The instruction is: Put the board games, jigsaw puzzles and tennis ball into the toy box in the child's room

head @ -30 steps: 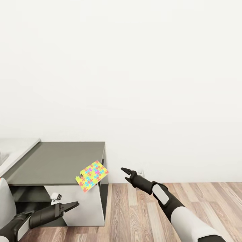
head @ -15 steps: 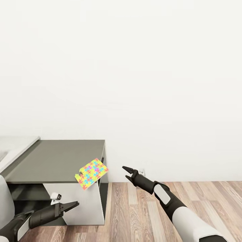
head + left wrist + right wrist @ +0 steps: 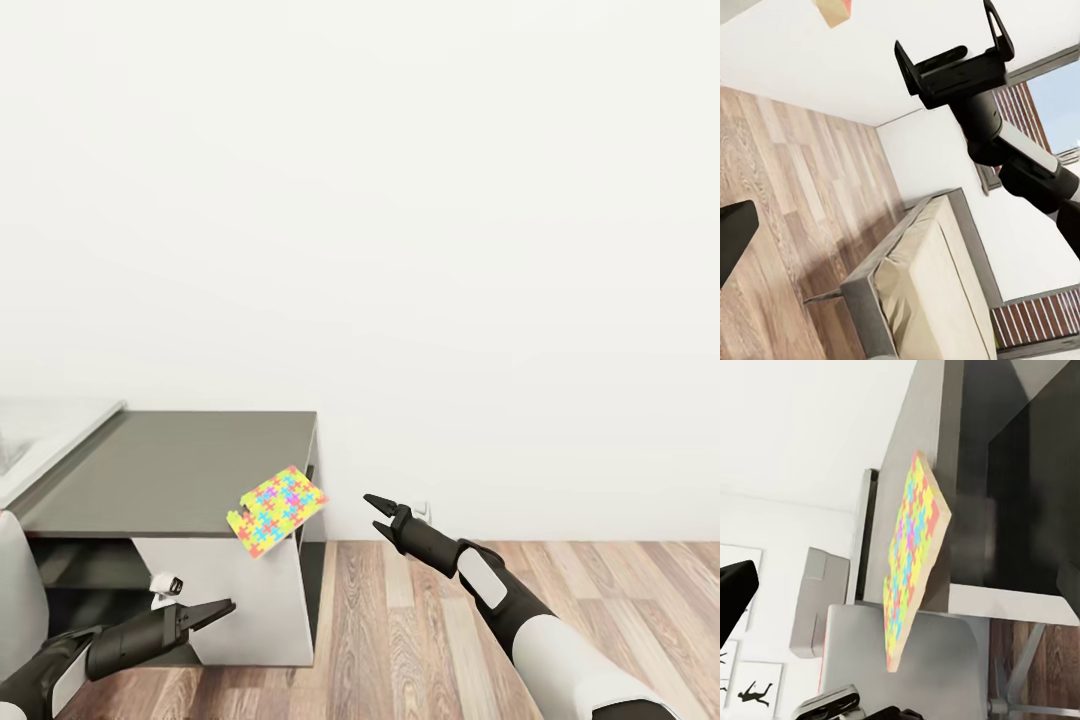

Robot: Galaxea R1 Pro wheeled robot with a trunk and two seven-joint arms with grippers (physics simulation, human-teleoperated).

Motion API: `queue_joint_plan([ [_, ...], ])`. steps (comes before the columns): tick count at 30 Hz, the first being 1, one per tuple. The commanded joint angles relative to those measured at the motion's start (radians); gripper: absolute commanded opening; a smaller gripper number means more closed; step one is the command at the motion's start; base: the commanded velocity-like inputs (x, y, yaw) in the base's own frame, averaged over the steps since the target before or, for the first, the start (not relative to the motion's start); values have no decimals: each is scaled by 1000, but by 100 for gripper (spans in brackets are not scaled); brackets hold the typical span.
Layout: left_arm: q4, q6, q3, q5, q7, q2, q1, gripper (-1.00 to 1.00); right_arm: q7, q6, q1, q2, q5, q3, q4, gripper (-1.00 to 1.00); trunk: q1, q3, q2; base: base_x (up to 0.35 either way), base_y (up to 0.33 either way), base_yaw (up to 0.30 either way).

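The jigsaw puzzle [image 3: 277, 511] overhangs the table [image 3: 160, 470] corner, tilted; both tools [image 3: 225, 606] [image 3: 374, 511] gape empty.

Multicoloured jigsaw puzzle [image 3: 277, 511] tilted, overhanging dark table [image 3: 170, 470] corner.

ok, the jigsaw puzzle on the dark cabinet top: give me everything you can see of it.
The jigsaw puzzle is a thin flat rectangular board covered in small interlocking yellow, pink, blue and green pieces; the right wrist view shows a tan, wood-like edge. It lies at the front right corner of the dark grey cabinet top, turned askew, part of it jutting past the front edge. One corner looks notched. Neither gripper touches it; the open right gripper is apart, to its right.
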Motion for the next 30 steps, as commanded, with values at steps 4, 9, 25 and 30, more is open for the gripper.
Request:
queue_joint_plan([
  [4, 0, 11, -4, 5, -3, 1, -1, 100, 1, 6, -1, 0, -9, 3, 0, 100, 0, 2, -1, 0, 0, 212],
  [9, 0, 11, -2, 5, -3, 1, -1, 100, 1, 6, -1, 0, -9, 2, 0, 100, 0, 5, -1, 0, 0, 249],
  [25, 0, 10, -4, 5, -1, 0, 0, 100, 1, 4, -1, 0, -9, 2, 0, 100, 0, 8, -1, 65, 0, 164],
  [30, 0, 9, -4, 4, -1, -1, -1, 100, 1, 4, -1, 0, -9, 3, 0, 100, 0, 8, -1, 18, 0, 6],
])
